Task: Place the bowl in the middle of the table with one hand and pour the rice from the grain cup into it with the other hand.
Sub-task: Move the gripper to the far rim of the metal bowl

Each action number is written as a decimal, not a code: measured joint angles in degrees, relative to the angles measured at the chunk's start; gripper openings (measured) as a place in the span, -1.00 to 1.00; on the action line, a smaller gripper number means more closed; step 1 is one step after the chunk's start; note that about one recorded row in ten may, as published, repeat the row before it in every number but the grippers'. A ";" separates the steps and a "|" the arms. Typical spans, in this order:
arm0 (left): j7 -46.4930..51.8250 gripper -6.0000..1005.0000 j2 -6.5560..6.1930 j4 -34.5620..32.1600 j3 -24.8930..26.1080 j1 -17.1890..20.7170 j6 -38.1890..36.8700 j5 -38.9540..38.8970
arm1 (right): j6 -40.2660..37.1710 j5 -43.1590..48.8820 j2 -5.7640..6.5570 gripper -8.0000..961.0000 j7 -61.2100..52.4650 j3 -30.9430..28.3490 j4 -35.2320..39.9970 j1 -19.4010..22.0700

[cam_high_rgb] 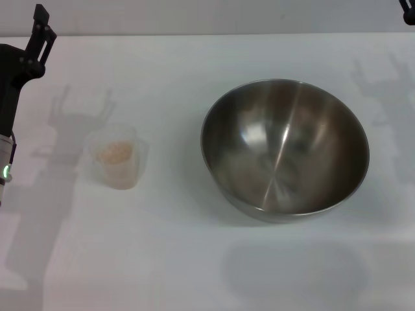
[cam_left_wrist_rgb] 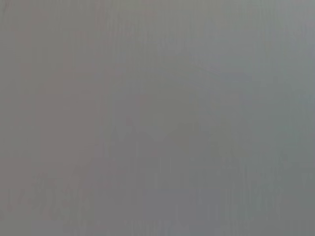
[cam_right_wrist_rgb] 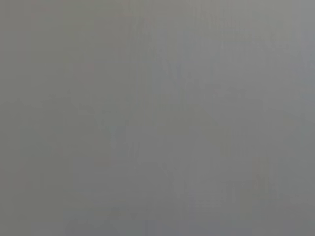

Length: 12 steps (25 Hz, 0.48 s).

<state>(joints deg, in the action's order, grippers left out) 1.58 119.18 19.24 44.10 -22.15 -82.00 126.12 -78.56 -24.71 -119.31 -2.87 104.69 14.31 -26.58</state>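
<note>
Head camera looks down — wrist views blank grey.

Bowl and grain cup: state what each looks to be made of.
The bowl: apparently stainless steel, brushed grey finish; its inside shows streaky bright reflections and a thin metal rim. The grain cup: probably frosted translucent plastic; the rice shows faintly through its cloudy wall.
</note>
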 joint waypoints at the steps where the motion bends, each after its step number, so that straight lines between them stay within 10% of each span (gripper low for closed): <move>1: 0.00 0.71 0.00 0.00 0.00 0.00 0.00 0.00 | 0.00 0.00 0.00 0.58 0.00 0.00 0.00 0.00; 12: -0.02 0.71 0.00 -0.04 0.03 0.00 0.11 0.00 | -0.32 0.11 0.11 0.58 10.39 0.09 0.52 -0.05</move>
<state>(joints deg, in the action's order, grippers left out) 1.56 119.18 19.20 44.12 -22.15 -81.89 126.12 -78.88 -24.60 -119.20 7.52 104.78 14.83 -26.64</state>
